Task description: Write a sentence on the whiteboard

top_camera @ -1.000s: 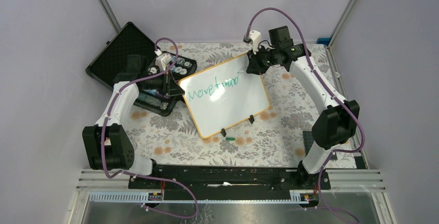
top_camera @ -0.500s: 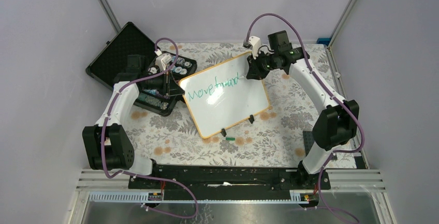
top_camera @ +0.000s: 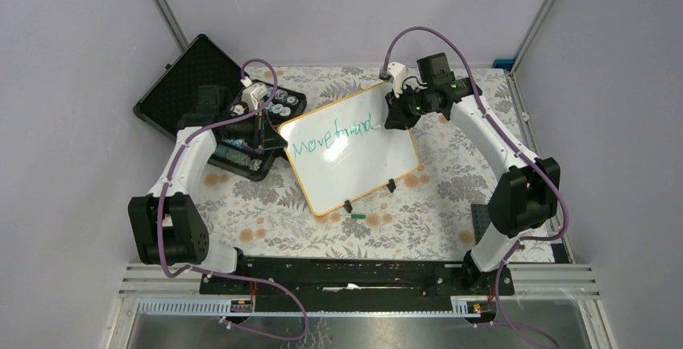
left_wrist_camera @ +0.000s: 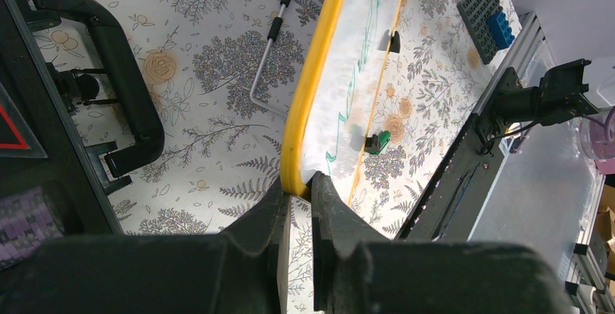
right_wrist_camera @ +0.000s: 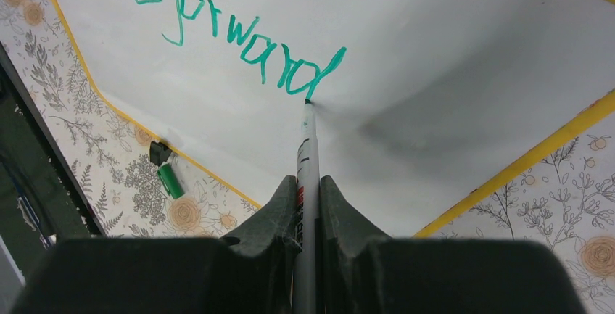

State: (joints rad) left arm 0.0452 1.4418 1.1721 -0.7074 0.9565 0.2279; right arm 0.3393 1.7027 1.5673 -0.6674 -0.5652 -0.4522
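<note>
The whiteboard (top_camera: 354, 151), white with an orange-yellow rim, stands tilted on two black clip feet in the middle of the table. Green handwriting (top_camera: 332, 137) on it reads "Move forward" in one line; the right wrist view shows "forward" (right_wrist_camera: 239, 35). My right gripper (top_camera: 400, 110) is shut on a grey marker (right_wrist_camera: 306, 176) whose tip touches the board at the foot of the last "d". At the board's left corner, my left gripper (top_camera: 274, 141) is shut on the whiteboard rim (left_wrist_camera: 308, 89), with the jaws pinching the yellow edge (left_wrist_camera: 296, 183).
An open black case (top_camera: 211, 95) with small parts lies behind the left arm. A green marker cap (top_camera: 358, 216) lies in front of the board, also seen as a cap (right_wrist_camera: 170, 180) from the right wrist. A thin metal rod (left_wrist_camera: 268, 56) lies behind the board. Blue and grey bricks (left_wrist_camera: 487, 9) sit far right.
The right gripper has moved slightly toward the near edge with the marker, finishing the "d" of "forward". The left arm and the board have not moved.
</note>
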